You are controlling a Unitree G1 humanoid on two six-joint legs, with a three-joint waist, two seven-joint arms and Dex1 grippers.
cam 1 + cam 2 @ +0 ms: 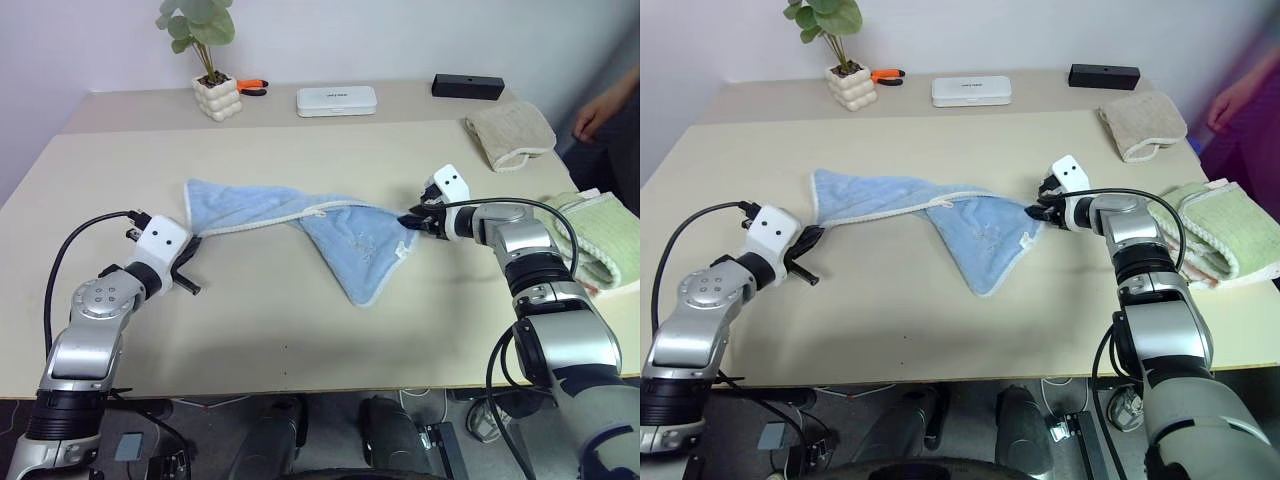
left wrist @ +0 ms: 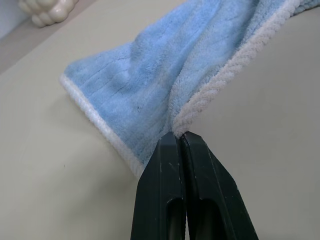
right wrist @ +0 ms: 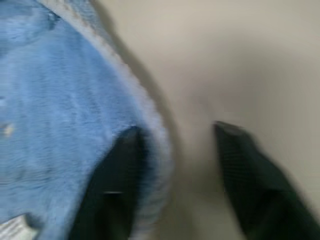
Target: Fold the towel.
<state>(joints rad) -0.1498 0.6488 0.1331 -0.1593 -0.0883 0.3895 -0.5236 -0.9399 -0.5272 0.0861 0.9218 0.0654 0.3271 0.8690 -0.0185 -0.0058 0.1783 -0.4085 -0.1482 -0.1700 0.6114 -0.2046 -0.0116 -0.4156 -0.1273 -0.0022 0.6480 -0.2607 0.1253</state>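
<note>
The light blue terry towel (image 1: 300,225) looks soft, light and limp, so it is best taken by its white-hemmed corners. It lies twisted mid-tabletop (image 1: 300,330), the left gripper (image 2: 181,142) clenched on its 9 o'clock corner. The right gripper (image 3: 175,150), jaws parted, straddles the 3 o'clock edge.

**Lighting and picture quality**

I see even, soft room light over the table (image 1: 300,330); shadows under the towel (image 1: 345,240) are faint and short. No glare on the tabletop. Head views are sharp at centre. The left wrist view is crisp on the terry pile. The right wrist view is smeared: cloth and fingers (image 3: 112,190) blurred, edges soft, tabletop featureless.
</note>
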